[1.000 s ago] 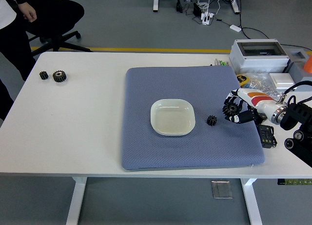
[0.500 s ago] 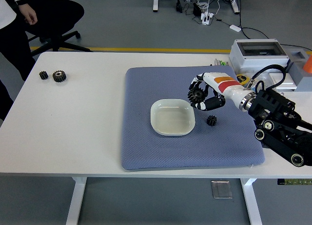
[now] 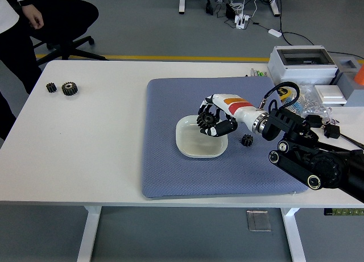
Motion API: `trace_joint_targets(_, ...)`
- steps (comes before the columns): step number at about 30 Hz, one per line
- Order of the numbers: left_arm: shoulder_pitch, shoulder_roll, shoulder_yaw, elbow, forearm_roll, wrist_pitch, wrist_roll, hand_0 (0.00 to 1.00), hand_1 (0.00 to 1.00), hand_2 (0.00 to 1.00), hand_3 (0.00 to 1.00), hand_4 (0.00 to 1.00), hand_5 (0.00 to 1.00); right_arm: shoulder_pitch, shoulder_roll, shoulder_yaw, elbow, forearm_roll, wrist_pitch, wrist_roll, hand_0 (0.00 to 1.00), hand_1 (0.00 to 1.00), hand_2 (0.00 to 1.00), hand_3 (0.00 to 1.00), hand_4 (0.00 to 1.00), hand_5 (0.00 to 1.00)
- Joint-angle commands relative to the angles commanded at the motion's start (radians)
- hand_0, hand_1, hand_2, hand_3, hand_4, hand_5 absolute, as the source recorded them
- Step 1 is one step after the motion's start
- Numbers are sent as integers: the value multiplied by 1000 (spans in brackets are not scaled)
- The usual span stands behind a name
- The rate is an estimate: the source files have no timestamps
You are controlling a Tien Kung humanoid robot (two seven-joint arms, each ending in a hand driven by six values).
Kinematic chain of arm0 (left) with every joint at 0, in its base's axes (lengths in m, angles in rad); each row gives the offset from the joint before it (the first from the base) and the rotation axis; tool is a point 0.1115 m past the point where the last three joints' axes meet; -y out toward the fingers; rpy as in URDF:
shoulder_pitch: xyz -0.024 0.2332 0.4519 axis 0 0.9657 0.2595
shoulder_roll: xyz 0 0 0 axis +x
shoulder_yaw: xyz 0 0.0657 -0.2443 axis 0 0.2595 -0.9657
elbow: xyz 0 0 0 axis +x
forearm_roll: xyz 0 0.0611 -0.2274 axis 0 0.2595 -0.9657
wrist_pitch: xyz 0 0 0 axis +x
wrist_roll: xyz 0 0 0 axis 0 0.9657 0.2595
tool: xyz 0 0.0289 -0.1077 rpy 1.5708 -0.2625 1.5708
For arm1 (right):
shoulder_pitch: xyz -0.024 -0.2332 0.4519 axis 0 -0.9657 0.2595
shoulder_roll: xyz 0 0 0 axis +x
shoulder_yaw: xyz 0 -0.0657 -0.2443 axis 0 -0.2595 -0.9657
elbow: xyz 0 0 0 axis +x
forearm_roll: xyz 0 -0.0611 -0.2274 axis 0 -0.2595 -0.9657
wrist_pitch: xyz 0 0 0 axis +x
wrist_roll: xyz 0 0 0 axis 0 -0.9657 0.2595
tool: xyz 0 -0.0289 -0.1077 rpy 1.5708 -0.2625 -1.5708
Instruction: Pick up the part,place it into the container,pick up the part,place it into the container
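My right hand (image 3: 211,118) is curled around a black gear (image 3: 206,119) and holds it just above the right part of the white square dish (image 3: 190,145), which sits in the middle of the blue-grey mat (image 3: 170,171). A second, smaller black gear (image 3: 247,140) lies on the mat just right of the dish, below my forearm. Two more black gears, a small one (image 3: 51,87) and a larger one (image 3: 69,88), lie at the table's far left. My left arm is out of view.
A grey box (image 3: 300,63), bags of small parts (image 3: 304,97) and other gear crowd the table's right back corner. A person (image 3: 14,23) stands at the far left by a black office chair (image 3: 68,17), hands off the table.
My right hand has carried the black gear leftward from the mat's right edge to above the dish. The small gear on the mat has stayed put.
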Motion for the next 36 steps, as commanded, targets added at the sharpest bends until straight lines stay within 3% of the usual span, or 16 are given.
trace_joint_targets(3, 0, 1, 1, 0, 4, -1, 2, 620, 573, 650, 556, 650, 570, 1, -1, -2, 3, -10, 20, -3, 145, 384, 512, 505, 711, 226)
trace_joint_targets(4, 0, 1, 1, 0, 4, -1, 2, 620, 573, 650, 556, 650, 570, 1, -1, -3, 5, -12, 25, -3, 172, 410, 585, 600, 853, 283)
trace_joint_targets(9, 1, 0, -4, 0, 9, -1, 3, 620, 573, 650, 556, 650, 570, 0, -4, -12, 19, -21, 40, 5, 172, 410, 585, 600, 853, 283)
trace_joint_targets(10, 1, 0, -4, 0, 8, -1, 3, 619, 576, 650, 557, 649, 570, 0, -4, -12, 20, -24, 43, 5, 208, 440, 727, 835, 953, 316)
trace_joint_targets(16, 0, 0, -2, 0, 5, 0, 2, 619, 576, 650, 557, 649, 570, 2, -2, -10, 18, -36, 47, 12, 208, 440, 727, 835, 953, 316)
trace_joint_targets(17, 0, 0, -2, 0, 5, 0, 2, 621, 574, 649, 557, 650, 569, 1, -3, -8, 19, -36, 45, 13, 219, 450, 783, 891, 986, 332)
trace_joint_targets(25, -1, 0, -3, 0, 6, 0, 2, 621, 575, 650, 556, 649, 568, -10, -30, 55, 24, -57, 36, 11, 231, 453, 785, 883, 996, 347)
trace_joint_targets(34, 2, 0, -7, 0, 10, -1, 3, 620, 573, 649, 556, 649, 570, -29, -128, 132, 11, -145, 53, -1, 231, 447, 759, 847, 988, 346)
trace_joint_targets(35, 2, 0, -8, 0, 12, -1, 3, 620, 573, 650, 556, 648, 570, -32, -141, 132, 13, -151, 55, -1, 214, 442, 743, 775, 965, 330)
trace_joint_targets(36, 2, 0, -9, 0, 13, -1, 4, 620, 573, 650, 556, 648, 570, -35, -154, 130, 17, -158, 61, -2, 214, 442, 743, 775, 965, 330)
